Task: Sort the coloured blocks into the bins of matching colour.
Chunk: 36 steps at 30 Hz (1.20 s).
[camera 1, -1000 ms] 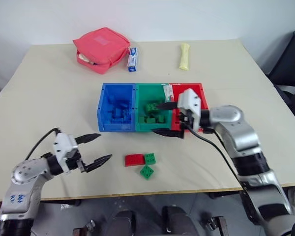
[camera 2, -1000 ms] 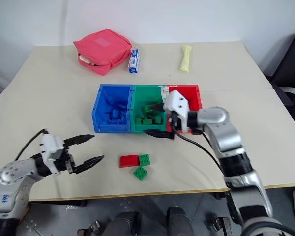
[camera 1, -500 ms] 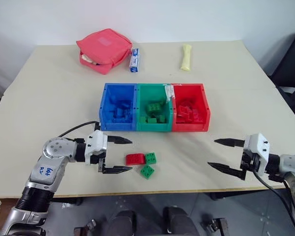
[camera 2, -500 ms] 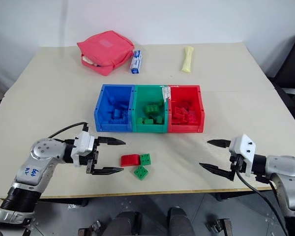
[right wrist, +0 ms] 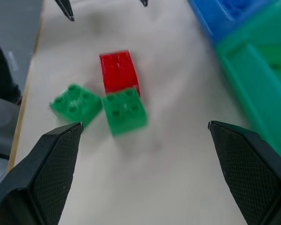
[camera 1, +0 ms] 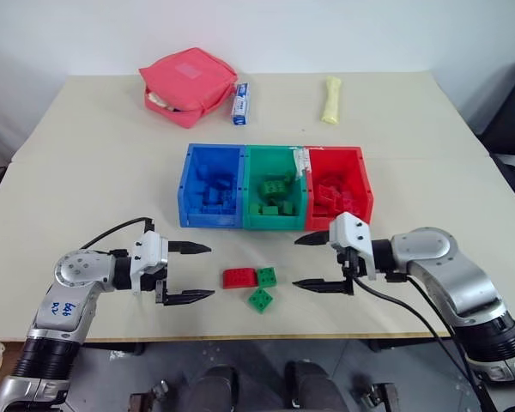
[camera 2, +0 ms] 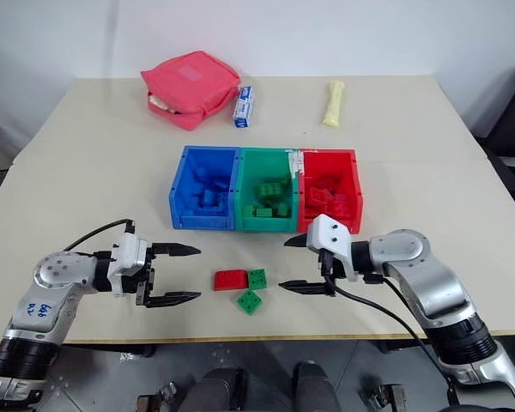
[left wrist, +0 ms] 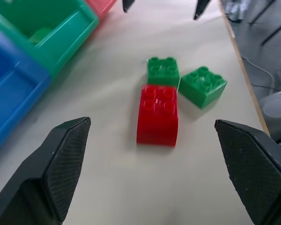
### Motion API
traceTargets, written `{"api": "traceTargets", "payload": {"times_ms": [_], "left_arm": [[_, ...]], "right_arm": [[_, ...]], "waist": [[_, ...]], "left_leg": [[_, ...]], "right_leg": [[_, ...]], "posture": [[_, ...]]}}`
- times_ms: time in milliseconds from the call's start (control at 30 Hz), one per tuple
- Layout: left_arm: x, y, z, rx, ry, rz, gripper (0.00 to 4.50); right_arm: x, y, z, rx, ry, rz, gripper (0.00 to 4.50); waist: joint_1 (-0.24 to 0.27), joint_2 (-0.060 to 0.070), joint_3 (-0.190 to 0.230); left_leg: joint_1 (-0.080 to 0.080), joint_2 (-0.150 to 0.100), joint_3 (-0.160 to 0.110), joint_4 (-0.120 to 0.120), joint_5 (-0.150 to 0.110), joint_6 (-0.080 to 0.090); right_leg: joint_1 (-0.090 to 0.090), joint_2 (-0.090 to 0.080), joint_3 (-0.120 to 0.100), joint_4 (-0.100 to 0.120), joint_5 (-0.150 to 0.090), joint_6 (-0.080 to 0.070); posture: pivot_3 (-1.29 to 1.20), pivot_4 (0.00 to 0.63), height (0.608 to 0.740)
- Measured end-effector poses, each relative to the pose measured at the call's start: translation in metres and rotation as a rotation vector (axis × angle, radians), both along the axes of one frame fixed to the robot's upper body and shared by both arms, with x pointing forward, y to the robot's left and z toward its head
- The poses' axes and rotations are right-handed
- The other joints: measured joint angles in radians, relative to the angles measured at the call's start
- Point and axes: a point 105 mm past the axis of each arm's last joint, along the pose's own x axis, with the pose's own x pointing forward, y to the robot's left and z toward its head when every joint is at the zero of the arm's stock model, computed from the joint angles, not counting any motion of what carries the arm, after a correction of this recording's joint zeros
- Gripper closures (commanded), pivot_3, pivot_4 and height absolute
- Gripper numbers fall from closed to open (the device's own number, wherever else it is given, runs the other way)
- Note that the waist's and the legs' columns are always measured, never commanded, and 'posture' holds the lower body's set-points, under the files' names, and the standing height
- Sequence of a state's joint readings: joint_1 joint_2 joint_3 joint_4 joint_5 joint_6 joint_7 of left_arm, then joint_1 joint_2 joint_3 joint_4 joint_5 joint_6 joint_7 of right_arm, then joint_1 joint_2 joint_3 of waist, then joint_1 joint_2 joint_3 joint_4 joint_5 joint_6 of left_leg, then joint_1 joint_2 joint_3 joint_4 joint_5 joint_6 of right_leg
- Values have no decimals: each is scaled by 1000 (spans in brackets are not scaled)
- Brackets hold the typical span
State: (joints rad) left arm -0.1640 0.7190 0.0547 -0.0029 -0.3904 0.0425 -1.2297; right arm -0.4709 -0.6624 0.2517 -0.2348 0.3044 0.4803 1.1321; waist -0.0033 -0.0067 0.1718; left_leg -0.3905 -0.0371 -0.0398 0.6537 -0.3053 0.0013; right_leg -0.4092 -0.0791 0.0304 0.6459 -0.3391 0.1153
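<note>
Three loose blocks lie on the table (camera 1: 86,172) at 6 o'clock of the bins (camera 1: 275,186): a red block (camera 1: 238,277) touching a green block (camera 1: 265,276), a second green block (camera 1: 260,299) just beside them. The left gripper (camera 1: 196,272) at 9 o'clock and the right gripper (camera 1: 312,262) at 3 o'clock flank them, fingers spread wide, holding nothing.

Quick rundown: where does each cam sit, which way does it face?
Head stereo pair: looks forward and down over the table; bins, loose blocks, both arms.
Left wrist: looks along the open left tool at the red block.
Right wrist: looks along the open right tool from the opposite side.
Shared: red block and two green blocks.
</note>
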Motion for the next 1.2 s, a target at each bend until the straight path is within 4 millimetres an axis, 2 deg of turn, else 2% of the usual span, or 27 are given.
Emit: {"api": "traceTargets", "payload": {"times_ms": [133, 267, 400, 500, 733, 800, 933, 1100, 1200], "left_arm": [[-6, 0, -1, -2, -8, 13, 0], [-7, 0, 1, -6, -13, 32, 0], [-9, -3, 5, -12, -30, 32, 0], [-9, -1, 7, -20, -36, 50, 0], [-10, -4, 10, -38, -35, 51, 0], [-7, -4, 13, -63, -41, 70, 0], [2, 1, 22, -160, -54, 173, 0], [5, 21, 21, -227, -52, 335, 0], [1, 30, 14, -229, -36, 389, 0]], "right_arm": [[10, 23, -15, -43, -3, 23, 11], [15, 26, -35, -98, 33, 24, 11], [18, 31, -36, -101, 27, 46, 11], [19, 32, -38, -100, 27, 48, 604], [13, 34, -39, -86, 38, 82, 2914], [13, 33, -36, -71, 42, 81, 3060], [29, 24, -10, 10, -3, -5, 3060], [65, 29, 62, 169, -143, -146, 3060], [87, 29, 79, 196, -205, -234, 3060]], "waist": [[-1, 0, 0], [1, 0, 0], [-4, 0, 0], [-8, 0, 0], [-9, 0, 0], [-9, 0, 0], [-8, 0, 0], [-31, 0, 0], [-28, 0, 0]], "left_leg": [[0, 0, 0, 1, 0, 0], [0, -1, -1, 2, 0, 0], [0, 0, -1, 1, 0, 0], [0, 0, -1, 1, 0, 0], [0, 0, -1, 1, 0, 0], [0, 0, -1, 1, 0, 0], [0, 0, -1, 2, 0, 0], [1, 0, 0, -1, 0, -2], [1, 0, 0, -1, 0, -2]], "right_leg": [[0, 0, 0, 1, 0, 0], [0, 0, -1, 1, 0, 0], [0, 0, -1, 2, 0, 0], [0, 0, -1, 2, 0, 0], [0, 0, -1, 2, 0, 0], [0, 0, -1, 2, 0, 0], [0, 0, -1, 2, 0, 0], [-3, 1, -1, 7, 0, -1], [-3, 0, -1, 7, -1, -1]], "posture": [[0, 150, 740], [0, 150, 740], [0, 150, 740], [0, 150, 740], [0, 150, 740], [0, 150, 740], [0, 150, 740], [0, 150, 740], [0, 150, 740]]}}
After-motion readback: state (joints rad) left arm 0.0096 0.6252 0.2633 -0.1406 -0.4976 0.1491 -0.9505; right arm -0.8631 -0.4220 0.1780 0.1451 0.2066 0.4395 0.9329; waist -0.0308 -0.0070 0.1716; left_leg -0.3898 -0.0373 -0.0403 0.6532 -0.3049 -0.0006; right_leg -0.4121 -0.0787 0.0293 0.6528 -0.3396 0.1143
